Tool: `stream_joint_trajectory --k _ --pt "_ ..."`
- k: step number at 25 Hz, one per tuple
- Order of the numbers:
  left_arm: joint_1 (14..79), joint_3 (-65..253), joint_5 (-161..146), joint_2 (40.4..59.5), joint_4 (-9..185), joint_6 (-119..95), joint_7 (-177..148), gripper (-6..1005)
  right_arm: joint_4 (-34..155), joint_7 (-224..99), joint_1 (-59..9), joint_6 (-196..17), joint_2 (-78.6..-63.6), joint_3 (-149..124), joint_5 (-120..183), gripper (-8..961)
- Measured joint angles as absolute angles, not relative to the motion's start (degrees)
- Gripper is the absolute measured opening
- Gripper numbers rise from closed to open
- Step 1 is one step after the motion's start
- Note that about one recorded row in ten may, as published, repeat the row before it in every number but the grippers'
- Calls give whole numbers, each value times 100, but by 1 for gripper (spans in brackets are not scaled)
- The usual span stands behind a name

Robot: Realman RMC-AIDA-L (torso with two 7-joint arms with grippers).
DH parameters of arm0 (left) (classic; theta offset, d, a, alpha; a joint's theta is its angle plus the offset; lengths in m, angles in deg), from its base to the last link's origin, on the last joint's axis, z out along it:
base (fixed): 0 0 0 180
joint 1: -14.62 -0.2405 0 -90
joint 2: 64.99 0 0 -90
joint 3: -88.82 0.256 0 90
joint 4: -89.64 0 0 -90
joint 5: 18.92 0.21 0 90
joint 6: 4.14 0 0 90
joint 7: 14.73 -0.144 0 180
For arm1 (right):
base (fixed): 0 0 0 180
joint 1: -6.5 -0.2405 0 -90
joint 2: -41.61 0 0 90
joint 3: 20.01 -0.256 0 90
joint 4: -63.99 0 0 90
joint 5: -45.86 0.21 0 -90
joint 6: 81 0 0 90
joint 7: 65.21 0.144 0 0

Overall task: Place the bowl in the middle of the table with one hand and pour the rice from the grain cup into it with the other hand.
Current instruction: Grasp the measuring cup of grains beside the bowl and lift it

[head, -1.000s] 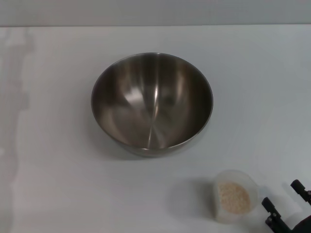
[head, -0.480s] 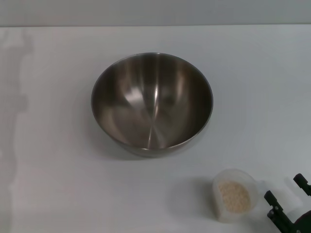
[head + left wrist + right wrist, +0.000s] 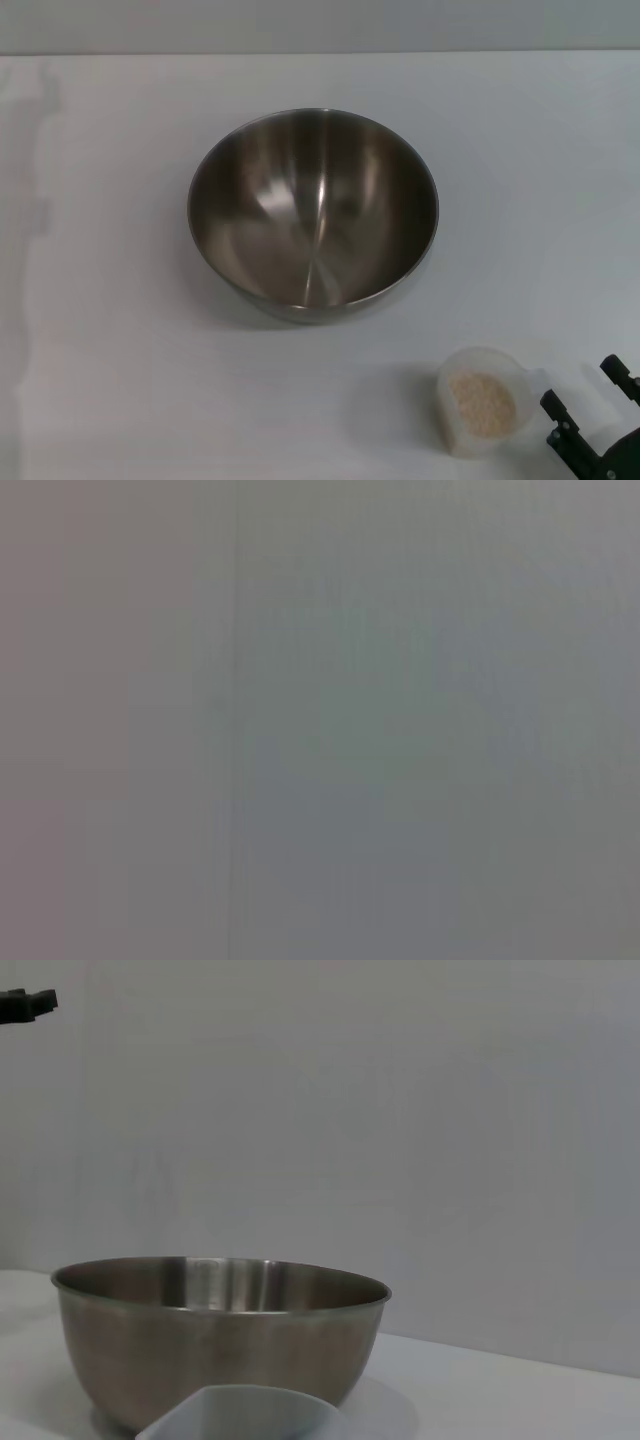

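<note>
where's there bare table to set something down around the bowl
The table is bare left of the bowl, behind it to the far edge, and to its right. The near right corner is crowded: the grain cup of rice stands there, with the right gripper open beside it.

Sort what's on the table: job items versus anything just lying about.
Job items: bowl, empty, mid-table; grain cup holding rice, near right; right gripper, open beside the cup.

Lying about: nothing visible. Left gripper is out of view.
</note>
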State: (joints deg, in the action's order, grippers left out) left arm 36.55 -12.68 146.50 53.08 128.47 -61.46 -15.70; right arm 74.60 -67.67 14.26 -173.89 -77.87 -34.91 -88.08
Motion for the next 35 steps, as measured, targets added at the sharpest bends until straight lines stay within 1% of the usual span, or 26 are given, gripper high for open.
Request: stream_joint_trajectory --k 14,35 --pt "3397 -1231 14650 5322 13170 -6162 -1569 462 7410 -6766 1252 -17263 -7770 -3520 -8808 697" --pt "3315 -1249 14650 5330 13201 -6161 -1569 463 7402 -6685 1018 -17128 -7763 -3521 -8808 699"
